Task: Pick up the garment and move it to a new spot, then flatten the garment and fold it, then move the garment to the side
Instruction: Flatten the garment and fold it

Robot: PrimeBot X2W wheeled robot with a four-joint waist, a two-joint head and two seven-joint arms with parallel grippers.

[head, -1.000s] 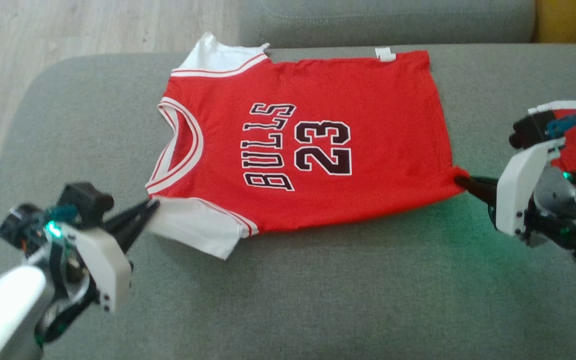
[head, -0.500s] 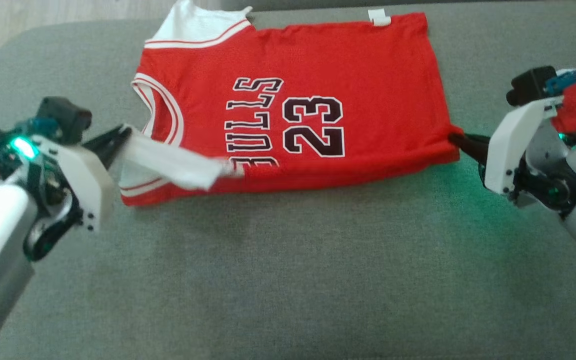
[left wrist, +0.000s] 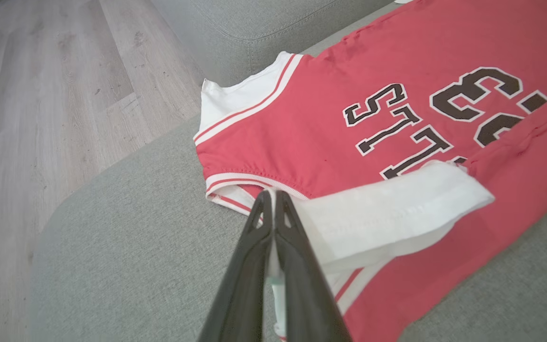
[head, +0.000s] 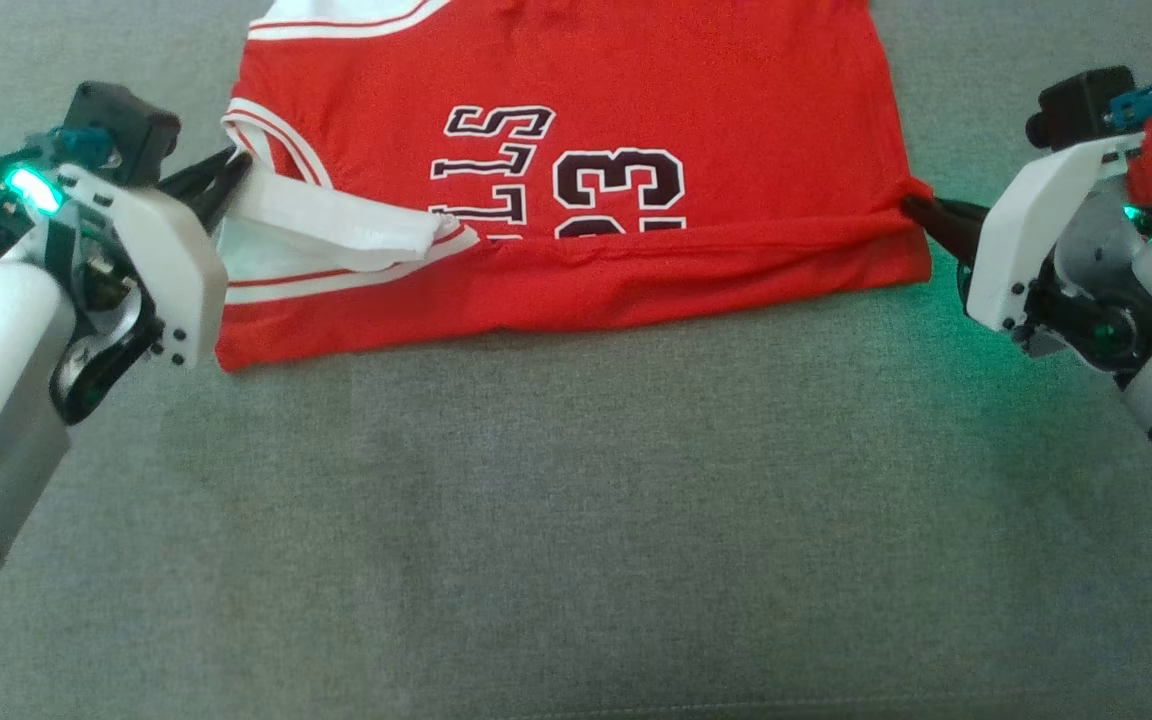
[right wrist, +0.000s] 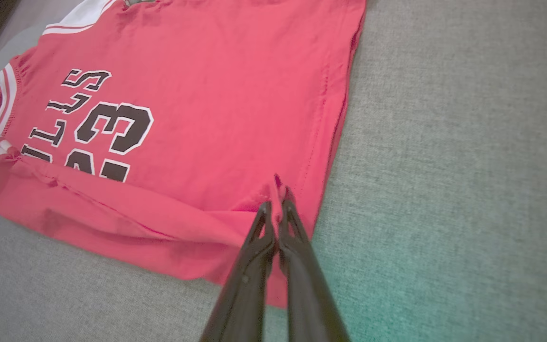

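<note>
Your jersey [head: 696, 110] lies on the sofa cushion [head: 576, 500]. Within the last second its near edge has been drawn over the lower half of the printed number [head: 621, 178], so you can judge the first fold under way. Left end effector [head: 236, 165] is clamped on the white sleeve [head: 336, 222] left of the number, and right end effector [head: 911, 205] on the hem corner [head: 916, 190] right of it.

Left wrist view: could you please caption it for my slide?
Left pincer pinches the white sleeve of the red jersey, folded across its lettering, on a grey cushion.
</note>
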